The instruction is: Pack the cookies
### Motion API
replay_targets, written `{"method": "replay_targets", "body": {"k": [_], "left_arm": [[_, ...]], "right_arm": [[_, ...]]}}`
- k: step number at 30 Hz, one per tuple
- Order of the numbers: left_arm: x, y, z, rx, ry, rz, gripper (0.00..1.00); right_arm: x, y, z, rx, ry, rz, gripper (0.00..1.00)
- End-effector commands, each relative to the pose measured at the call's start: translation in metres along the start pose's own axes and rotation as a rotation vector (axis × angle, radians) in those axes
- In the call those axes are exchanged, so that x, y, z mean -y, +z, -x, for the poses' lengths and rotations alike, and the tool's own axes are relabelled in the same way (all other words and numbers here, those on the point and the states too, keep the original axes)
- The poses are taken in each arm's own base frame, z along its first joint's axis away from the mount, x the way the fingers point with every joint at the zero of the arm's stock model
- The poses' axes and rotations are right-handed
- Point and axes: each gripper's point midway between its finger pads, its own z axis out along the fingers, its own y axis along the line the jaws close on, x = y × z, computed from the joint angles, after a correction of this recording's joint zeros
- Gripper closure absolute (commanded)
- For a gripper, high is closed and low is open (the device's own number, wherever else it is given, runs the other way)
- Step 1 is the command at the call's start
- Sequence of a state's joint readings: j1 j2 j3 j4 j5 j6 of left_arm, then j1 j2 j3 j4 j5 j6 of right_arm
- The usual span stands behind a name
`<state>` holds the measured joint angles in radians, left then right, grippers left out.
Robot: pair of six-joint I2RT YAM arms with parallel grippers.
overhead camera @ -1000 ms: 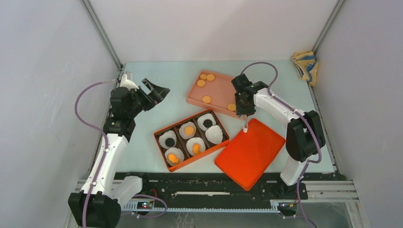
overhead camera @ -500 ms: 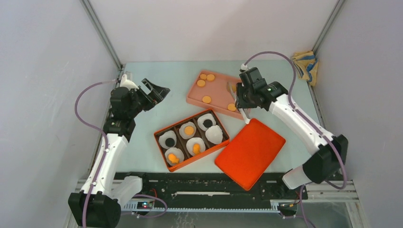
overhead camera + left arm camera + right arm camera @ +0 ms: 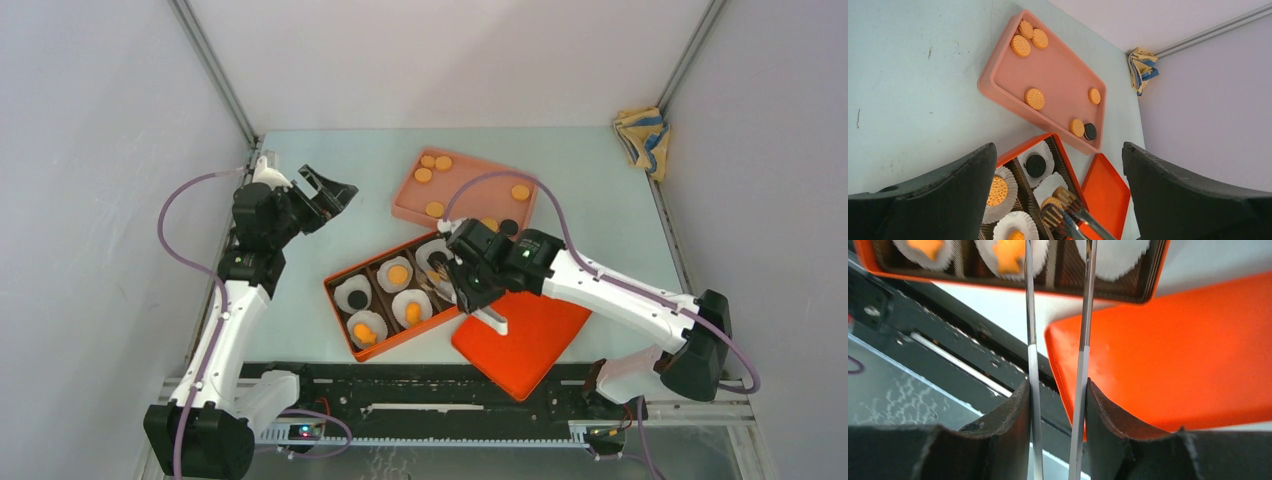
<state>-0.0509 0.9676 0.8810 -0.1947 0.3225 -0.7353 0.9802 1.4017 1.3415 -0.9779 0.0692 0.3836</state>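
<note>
The right fingers (image 3: 1008, 430) are clamping a pair of thin metal tongs (image 3: 1029, 315), squeezing the two blades partway together, and are hovering over the right end of the orange box (image 3: 335, 285), where it is meeting the orange lid (image 3: 530, 340) lying flat beside it on the surface (image 3: 340, 160). The tongs are reaching over the box's near row, but their tips are running out of the right wrist view, so I cannot tell whether they are carrying anything. The box is holding six white paper cups (image 3: 365, 322): the near row is showing two orange cookies (image 3: 413, 312) and one plain cup at the right end, while the far row is showing a black, an orange and another black. More cookies are lying loose in the pink tray (image 3: 998, 75) just beyond the box: six orange and one black, three bunched in its far left corner and the rest scattered along its near and right sides. The left fingers (image 3: 948, 190) are standing wide apart, gripping nothing, and hanging above the left side of the surface. A crumpled cloth (image 3: 640, 135) is sitting in the far right corner.
</note>
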Motion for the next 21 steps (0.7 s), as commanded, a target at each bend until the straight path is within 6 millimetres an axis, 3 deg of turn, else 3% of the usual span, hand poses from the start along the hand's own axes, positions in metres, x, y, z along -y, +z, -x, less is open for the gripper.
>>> {"method": "replay_targets", "body": {"k": [1,7,13,17,21], "left_arm": [[0.021,-0.007,0.017,0.047,0.013,-0.066,0.00],[0.025,-0.010,0.019,0.051,0.014,-0.079,0.00],[0.025,-0.010,0.017,0.047,0.012,-0.082,0.00],[0.025,-0.009,0.016,0.041,0.017,-0.084,0.00],[0.026,-0.007,0.013,0.018,0.020,-0.096,0.00]], "right_arm": [[0.006,-0.008,-0.018,-0.003,0.048,-0.037,0.82],[0.017,0.000,-0.033,-0.026,0.057,-0.085,0.82],[0.021,0.005,-0.035,-0.038,0.055,-0.117,0.80],[0.027,0.006,-0.039,-0.050,0.064,-0.153,0.58],[0.029,0.002,-0.037,-0.033,0.069,-0.157,0.51]]}}
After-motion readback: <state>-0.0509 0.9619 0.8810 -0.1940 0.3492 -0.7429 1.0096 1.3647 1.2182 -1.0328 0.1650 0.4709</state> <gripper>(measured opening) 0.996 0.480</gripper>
